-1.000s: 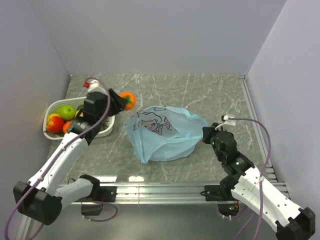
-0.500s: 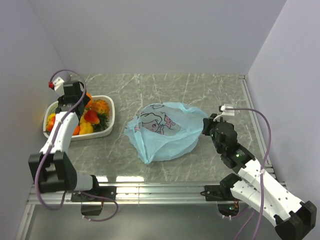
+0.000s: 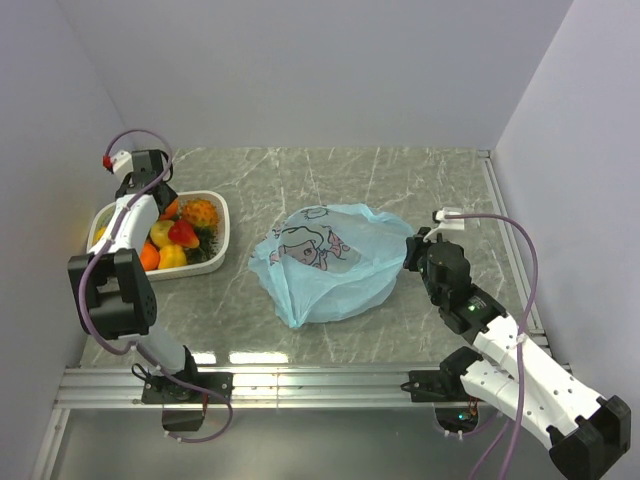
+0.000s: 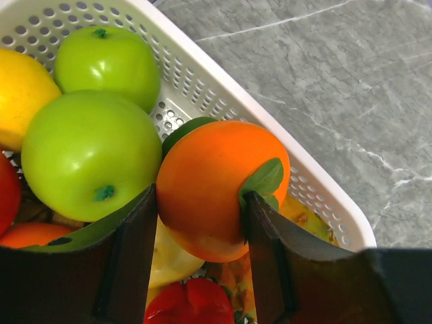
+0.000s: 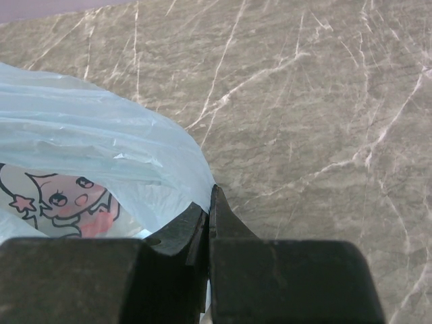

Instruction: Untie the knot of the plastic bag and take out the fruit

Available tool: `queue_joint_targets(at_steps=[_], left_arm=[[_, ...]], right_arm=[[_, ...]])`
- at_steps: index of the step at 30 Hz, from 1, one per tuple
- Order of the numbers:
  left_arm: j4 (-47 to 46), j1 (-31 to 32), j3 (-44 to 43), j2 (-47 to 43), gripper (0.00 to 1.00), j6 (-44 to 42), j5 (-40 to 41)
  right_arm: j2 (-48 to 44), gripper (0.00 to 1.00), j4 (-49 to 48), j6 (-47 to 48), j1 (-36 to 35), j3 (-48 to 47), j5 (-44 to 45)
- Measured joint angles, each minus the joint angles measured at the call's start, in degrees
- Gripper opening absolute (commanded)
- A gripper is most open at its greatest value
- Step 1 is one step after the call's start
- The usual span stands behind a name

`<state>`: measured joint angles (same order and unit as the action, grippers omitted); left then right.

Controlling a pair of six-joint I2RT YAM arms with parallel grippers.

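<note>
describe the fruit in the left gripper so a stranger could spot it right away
Find the white slotted basket at the left side of the table; the left gripper hangs over it. It grips the persimmon: round, orange, with a green leaf on it, unlike the two plain green apples beside it.

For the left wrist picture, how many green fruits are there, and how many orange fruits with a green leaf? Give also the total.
Green apples: 2
Orange persimmon: 1
Total: 3
</note>
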<state>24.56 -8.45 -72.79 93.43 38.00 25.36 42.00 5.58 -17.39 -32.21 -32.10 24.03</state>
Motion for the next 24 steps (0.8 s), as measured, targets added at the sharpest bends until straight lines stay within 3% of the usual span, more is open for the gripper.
queue_joint_targets(at_steps=[7, 14, 20, 24], left_arm=[[2.3, 0.0, -3.5, 3.4, 0.53, -1.5, -1.2], [4.8, 0.0, -5.7, 6.4, 0.88, -2.9, -2.4], [6.1, 0.0, -7.8, 6.3, 0.99, -2.9, -3.3], [6.9, -0.2, -8.3, 5.1, 0.99, -2.8, -4.4]], right_arm=[[0.5, 0.0, -0.1, 0.4, 0.0, 0.0, 0.0], [0.5, 0.0, -0.5, 0.6, 0.0, 0.0, 0.2], [0.2, 0.0, -0.5, 0.6, 0.0, 0.0, 0.2], [-0.1, 0.0, -0.4, 0.6, 0.0, 0.0, 0.2]])
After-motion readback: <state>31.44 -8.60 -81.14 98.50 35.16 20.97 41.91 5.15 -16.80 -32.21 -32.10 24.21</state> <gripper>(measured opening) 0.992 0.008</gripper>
